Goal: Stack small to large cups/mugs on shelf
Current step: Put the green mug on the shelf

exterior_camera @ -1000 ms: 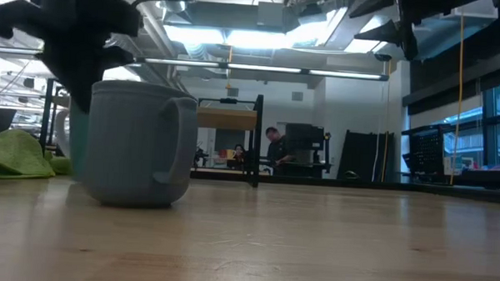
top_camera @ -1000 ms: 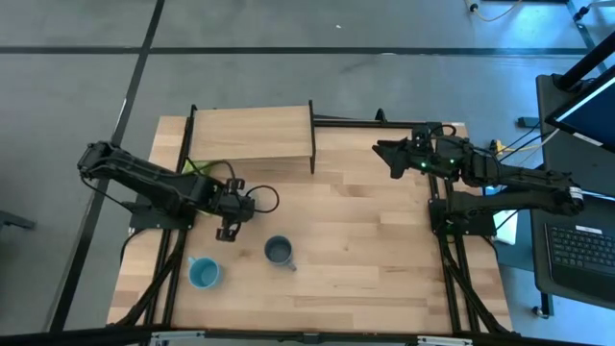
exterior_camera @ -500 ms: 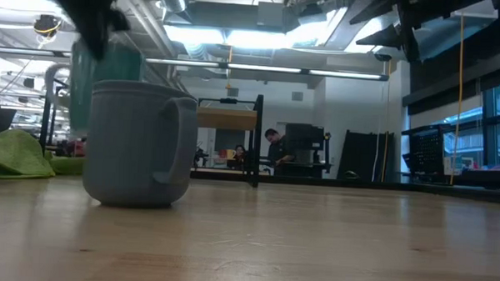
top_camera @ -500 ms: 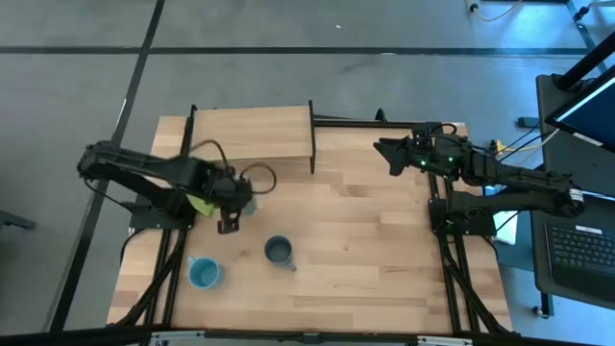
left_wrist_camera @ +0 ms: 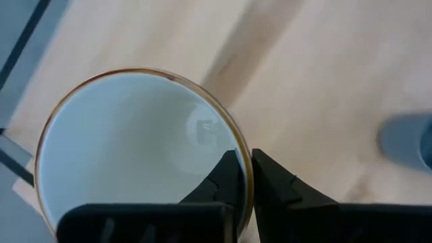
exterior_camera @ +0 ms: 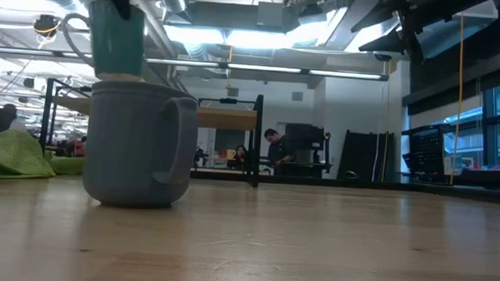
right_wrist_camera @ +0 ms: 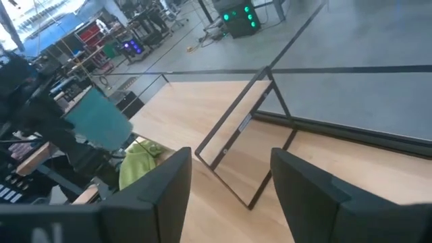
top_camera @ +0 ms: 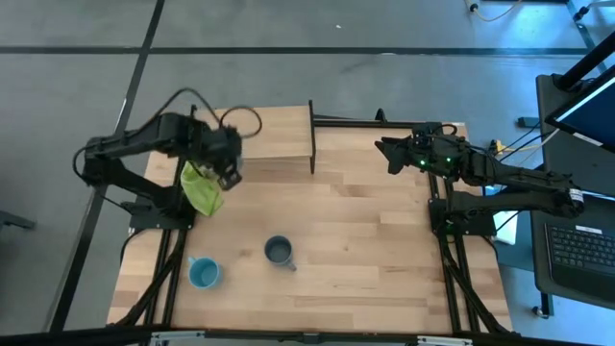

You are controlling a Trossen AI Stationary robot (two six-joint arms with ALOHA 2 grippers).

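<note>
left arm: bent up and back over the left end of the raised light wooden shelf [top_camera: 252,133], cable looped above it
left end effector [top_camera: 225,163]: lifted off the tabletop, at the shelf's front left edge; in the left wrist view its two dark fingers [left_wrist_camera: 233,177] pinch the rim of the pale green mug with white inside [left_wrist_camera: 138,152], one inside the rim, one outside (clamped on the mug wall)
pale green mug: carried in the air, upright; low view shows it as a teal shape [exterior_camera: 116,37] hanging above the dark mug's rim line
right arm: stretched in from the right tabletop edge, raised, waiting near the back right
right end effector [top_camera: 384,150]: fingers spread apart, nothing between them (right wrist view looks straight through the gap at the shelf's black metal frame)
dark grey-blue handled mug [top_camera: 280,252]: standing on the light wooden tabletop [top_camera: 384,259], front centre, well apart from the shelf
light blue handled mug [top_camera: 203,274]: on the tabletop, front left, near the dark mug, not touching
lime-green cloth [top_camera: 201,188]: crumpled at the tabletop's left edge, just below the left end effector
</note>
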